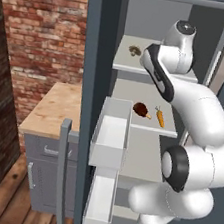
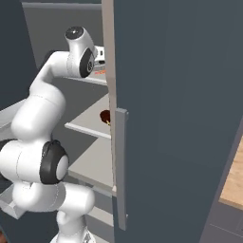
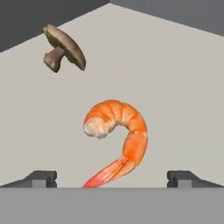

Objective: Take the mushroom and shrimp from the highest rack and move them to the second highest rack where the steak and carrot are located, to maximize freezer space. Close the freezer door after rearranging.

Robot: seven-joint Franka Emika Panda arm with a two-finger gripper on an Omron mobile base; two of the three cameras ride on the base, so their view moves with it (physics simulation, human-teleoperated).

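Orange shrimp (image 3: 119, 135) lies between hand (image 3: 112, 178) tips — fingers spread wide, mushroom (image 3: 64, 47) beyond.

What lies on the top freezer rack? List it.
On the top rack lie a mushroom and a shrimp, apart from each other. The open gripper hovers over the shrimp. The arm covers part of the rack in the left base view.

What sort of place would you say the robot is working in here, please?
Most likely a home kitchen, at an open freezer: pale grey shelves holding an orange curled shrimp and brown-capped mushroom, a wooden-topped grey counter, and a red brick wall.
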